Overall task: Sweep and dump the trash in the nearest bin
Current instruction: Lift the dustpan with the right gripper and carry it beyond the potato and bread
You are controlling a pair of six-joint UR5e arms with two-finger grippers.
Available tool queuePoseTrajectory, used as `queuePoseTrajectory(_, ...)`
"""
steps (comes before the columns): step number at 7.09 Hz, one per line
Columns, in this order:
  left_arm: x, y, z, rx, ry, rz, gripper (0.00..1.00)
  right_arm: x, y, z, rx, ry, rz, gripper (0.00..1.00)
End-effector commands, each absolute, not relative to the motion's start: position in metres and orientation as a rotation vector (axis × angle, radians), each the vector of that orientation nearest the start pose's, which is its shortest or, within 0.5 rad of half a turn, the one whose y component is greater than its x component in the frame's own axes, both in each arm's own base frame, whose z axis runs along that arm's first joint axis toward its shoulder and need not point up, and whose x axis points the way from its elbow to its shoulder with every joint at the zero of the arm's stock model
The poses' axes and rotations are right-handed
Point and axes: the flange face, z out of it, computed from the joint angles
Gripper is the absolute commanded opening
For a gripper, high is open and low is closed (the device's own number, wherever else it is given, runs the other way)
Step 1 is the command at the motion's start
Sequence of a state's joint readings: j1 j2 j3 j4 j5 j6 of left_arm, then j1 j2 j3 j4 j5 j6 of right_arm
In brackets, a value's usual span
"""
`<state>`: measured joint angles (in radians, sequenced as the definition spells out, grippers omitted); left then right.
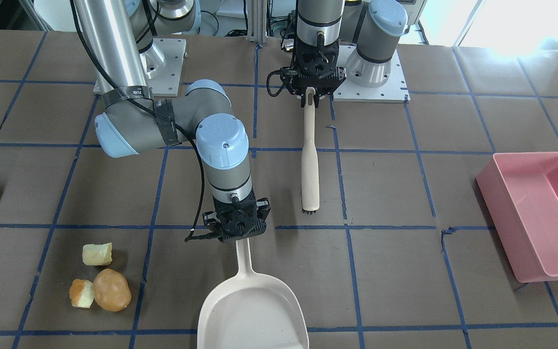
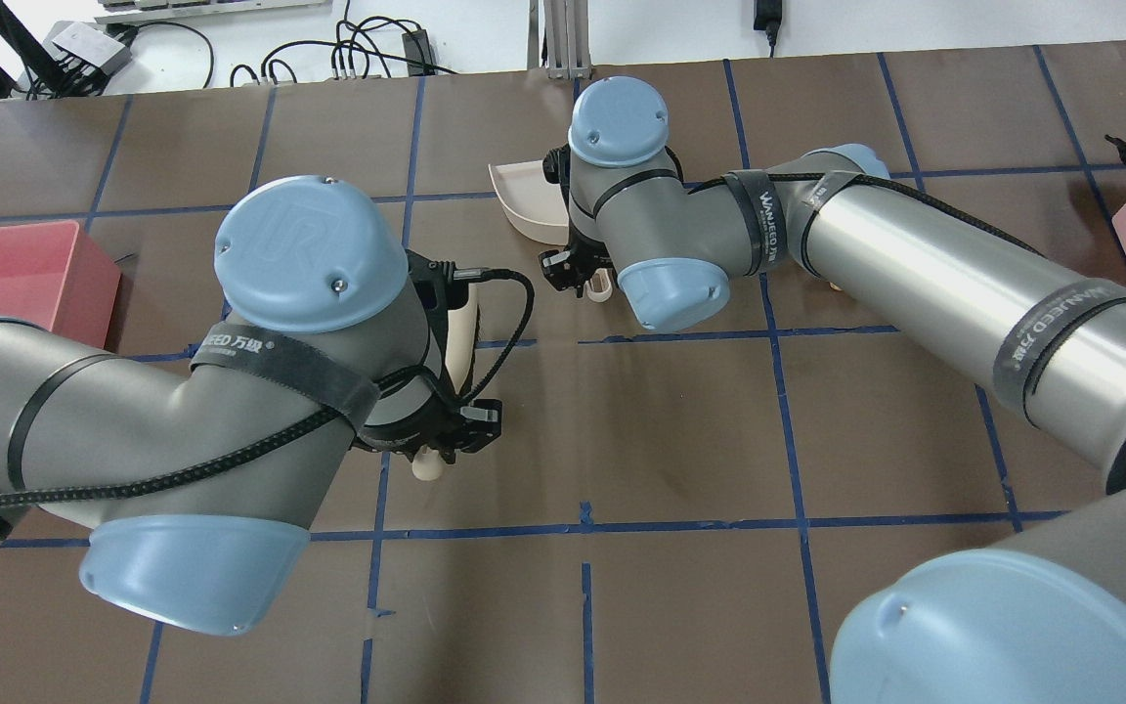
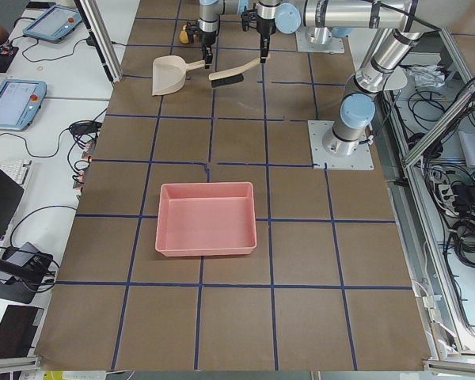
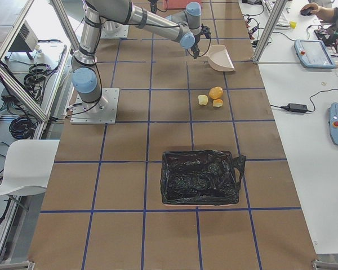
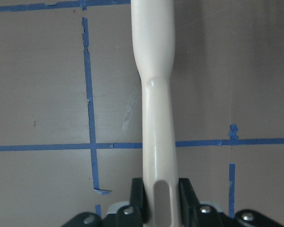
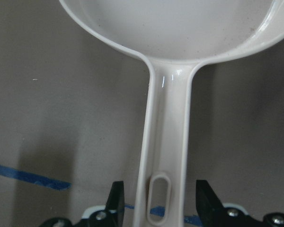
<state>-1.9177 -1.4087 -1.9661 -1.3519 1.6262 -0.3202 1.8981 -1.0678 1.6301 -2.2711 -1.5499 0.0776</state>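
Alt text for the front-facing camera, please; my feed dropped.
The left gripper holds a cream brush at centre, and the right gripper straddles the handle of a cream dustpan nearer the camera. Three food pieces lie at lower left; a pink tub sits right.

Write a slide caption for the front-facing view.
Left hand grips the brush; right hand straddles the dustpan handle, jaws open; the trash lies unswept nearby.

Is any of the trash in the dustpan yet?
No, the dustpan is bare inside and the trash lies on the table beside it.
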Motion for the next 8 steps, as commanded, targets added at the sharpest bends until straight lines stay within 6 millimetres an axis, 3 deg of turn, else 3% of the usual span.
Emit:
queuePoseTrajectory(1,-0.26,-0.344,0.39,0.043,3.083,-0.008,0.0,0.336,-0.571,0.242,-0.38,3.072,-0.186,0.09)
queuePoseTrajectory(3,-0.26,-0.345,0.39,0.043,3.085,-0.01,0.0,0.324,-0.576,0.26,-0.44,3.089,-0.237,0.0)
queuePoseTrajectory(5,-0.26,-0.345,0.39,0.045,3.085,-0.01,0.0,0.296,-0.59,0.274,-0.468,3.094,-0.266,0.0)
queuePoseTrajectory(8,-0.261,-0.346,0.388,0.048,3.088,-0.008,0.0,0.209,-0.624,0.321,-0.598,3.057,-0.185,0.0)
